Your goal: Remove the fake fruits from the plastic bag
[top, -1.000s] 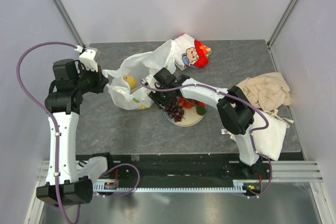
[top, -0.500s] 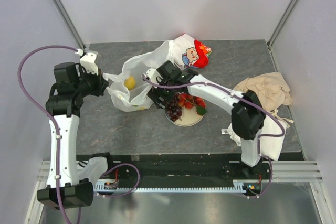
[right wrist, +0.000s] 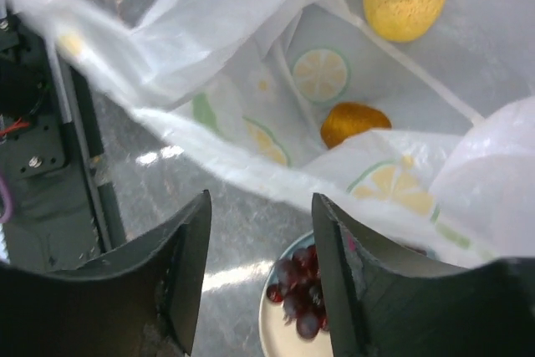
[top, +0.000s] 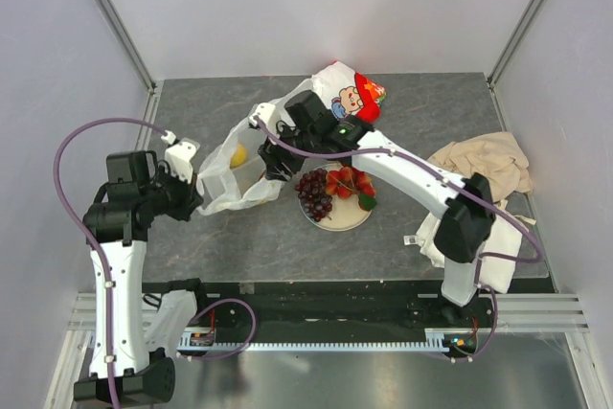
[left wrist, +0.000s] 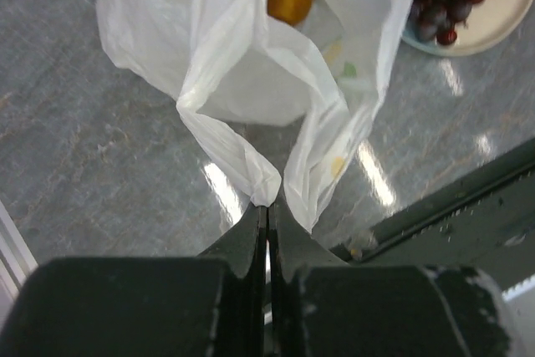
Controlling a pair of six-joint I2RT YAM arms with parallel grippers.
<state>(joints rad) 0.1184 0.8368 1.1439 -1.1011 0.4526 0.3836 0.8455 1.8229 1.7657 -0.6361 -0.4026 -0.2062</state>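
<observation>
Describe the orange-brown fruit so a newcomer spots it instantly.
Find the white plastic bag left of the plate. Two fruits lie inside its open mouth. Yours is the darker orange-brown fruit, not the pale yellow lemon beside it.

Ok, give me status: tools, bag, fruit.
Left tool shut on plastic bag. Right tool open at its mouth, empty. Lemon, orange-brown fruit inside; grapes, small red fruits on plate. Its rim partly in way.

The top camera looks down over the whole surface (top: 431, 112) from high at its near edge. Both wrist cameras sit close to the plastic bag (left wrist: 242, 64), shared by all views.
</observation>
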